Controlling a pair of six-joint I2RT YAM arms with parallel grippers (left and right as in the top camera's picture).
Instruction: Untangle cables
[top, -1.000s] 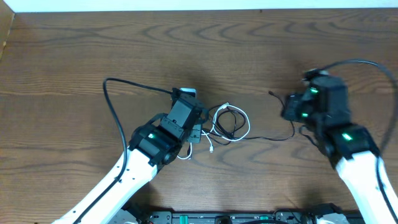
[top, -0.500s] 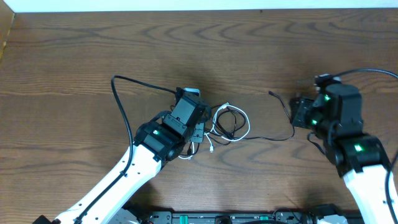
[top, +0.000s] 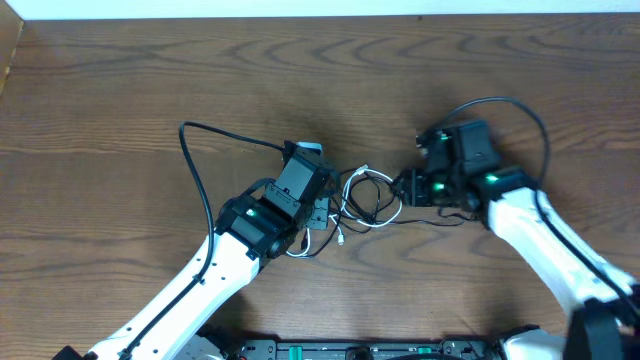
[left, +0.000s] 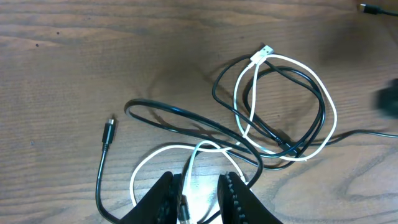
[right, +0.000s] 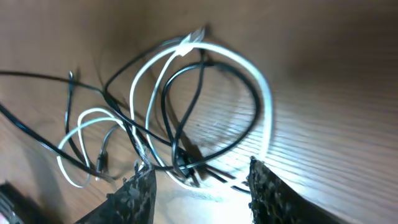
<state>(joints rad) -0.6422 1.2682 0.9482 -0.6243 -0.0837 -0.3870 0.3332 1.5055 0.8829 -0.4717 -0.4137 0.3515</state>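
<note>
tangle: black and white cables (top: 370, 200) looped together, mid-surface (top: 120, 80)
left pincer (left: 197, 182): at tangle's left edge, released, jaws a little apart; a white cable (left: 326, 106) strand runs between them, not pinched
right pincer (right: 200, 173): at tangle's right edge, released, jaws wide, grasping nothing
left wrist: white plug (left: 261, 51) on tangle's far side; black plug (left: 109, 129) lying free, left of tangle
right wrist: blurred; shows tangle's loops close up
overhead only: both arms flanking tangle
</note>
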